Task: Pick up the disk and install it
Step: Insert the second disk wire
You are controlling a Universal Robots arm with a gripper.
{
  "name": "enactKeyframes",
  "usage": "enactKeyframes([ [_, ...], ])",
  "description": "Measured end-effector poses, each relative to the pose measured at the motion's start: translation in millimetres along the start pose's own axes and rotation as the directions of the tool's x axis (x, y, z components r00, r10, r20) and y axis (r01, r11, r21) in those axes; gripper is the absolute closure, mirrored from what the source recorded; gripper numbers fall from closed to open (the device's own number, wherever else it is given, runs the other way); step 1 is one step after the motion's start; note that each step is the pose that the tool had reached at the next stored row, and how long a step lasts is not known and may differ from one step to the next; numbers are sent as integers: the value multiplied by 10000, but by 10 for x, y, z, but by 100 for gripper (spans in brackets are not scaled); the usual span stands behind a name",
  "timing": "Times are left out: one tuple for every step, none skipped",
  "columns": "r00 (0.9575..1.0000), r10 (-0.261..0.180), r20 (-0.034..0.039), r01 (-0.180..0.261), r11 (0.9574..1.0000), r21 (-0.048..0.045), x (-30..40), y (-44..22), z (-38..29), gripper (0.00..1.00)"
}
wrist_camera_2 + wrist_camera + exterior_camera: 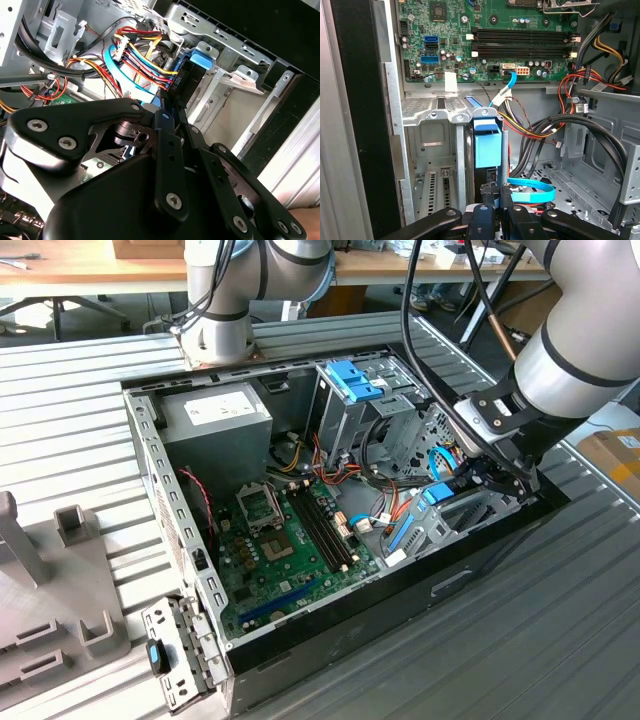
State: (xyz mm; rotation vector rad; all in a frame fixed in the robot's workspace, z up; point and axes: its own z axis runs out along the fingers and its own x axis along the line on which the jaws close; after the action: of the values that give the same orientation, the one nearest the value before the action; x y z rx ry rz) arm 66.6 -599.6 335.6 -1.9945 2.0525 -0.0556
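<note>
The gripper [495, 192] reaches down into the open computer case [150, 455], its fingers [488, 191] drawn close together and touching the near end of the disk [487, 142], though a firm clamp cannot be made out. The disk stands on edge in the metal drive bay [427, 112] beside the green motherboard [485, 40], its blue tab facing the gripper. Bundled coloured cables [145, 57] run just beside that bay

The robot arm [570, 360] is big, round and silver-grey, with black cables [420, 340] beside it. Its black gripper [495, 200] has shiny round screws [173, 201].
</note>
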Motion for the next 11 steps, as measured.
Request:
enactKeyframes([
  [10000, 0, 1, 0, 10000, 0, 0, 0, 1, 84],
  [10000, 0, 1, 0, 10000, 0, 0, 0, 1, 84],
  [10000, 0, 1, 0, 10000, 1, 0, 0, 1, 84],
  [10000, 1, 1, -1, 10000, 0, 0, 0, 2, 84],
  [10000, 0, 2, 0, 10000, 1, 1, 1, 5, 84],
  [10000, 1, 2, -1, 10000, 1, 1, 2, 7, 84],
  [10000, 0, 1, 0, 10000, 0, 1, 2, 7, 84],
  [10000, 0, 0, 0, 10000, 0, 1, 2, 7, 84],
  [10000, 0, 1, 0, 10000, 0, 2, 2, 8, 84],
  [10000, 1, 1, -1, 10000, 1, 1, 2, 8, 84],
  [10000, 0, 2, 0, 10000, 0, 1, 2, 9, 84],
])
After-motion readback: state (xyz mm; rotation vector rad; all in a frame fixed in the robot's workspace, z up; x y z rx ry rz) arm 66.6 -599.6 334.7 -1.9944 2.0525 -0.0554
